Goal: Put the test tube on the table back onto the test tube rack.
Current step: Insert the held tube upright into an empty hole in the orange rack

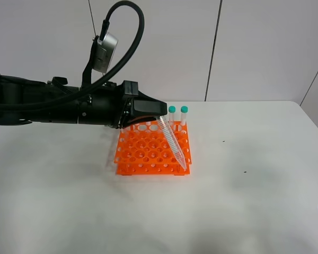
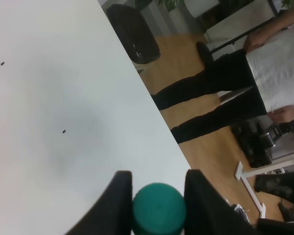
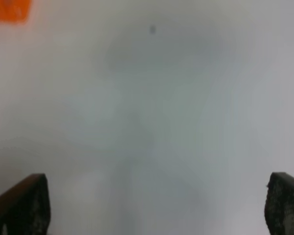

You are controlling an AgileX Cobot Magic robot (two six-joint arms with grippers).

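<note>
My left gripper (image 1: 160, 111) is shut on the test tube (image 1: 173, 143) near its cap end and holds it tilted over the orange test tube rack (image 1: 146, 151). The tube's pointed tip is down by the rack's front right corner; I cannot tell whether it sits in a hole. In the left wrist view the teal cap (image 2: 159, 208) is clamped between the two black fingers (image 2: 118, 200). At least two teal-capped tubes (image 1: 171, 115) stand upright in the rack's back row. My right gripper (image 3: 157, 208) is open above the bare white table (image 3: 152, 122), far from the rack (image 3: 10, 9).
The white table (image 1: 244, 185) stretches wide around the rack, with small dark specks (image 1: 223, 141) on it. Beyond its far edge in the left wrist view a person (image 2: 245, 83) stands beside a black chair (image 2: 134, 32).
</note>
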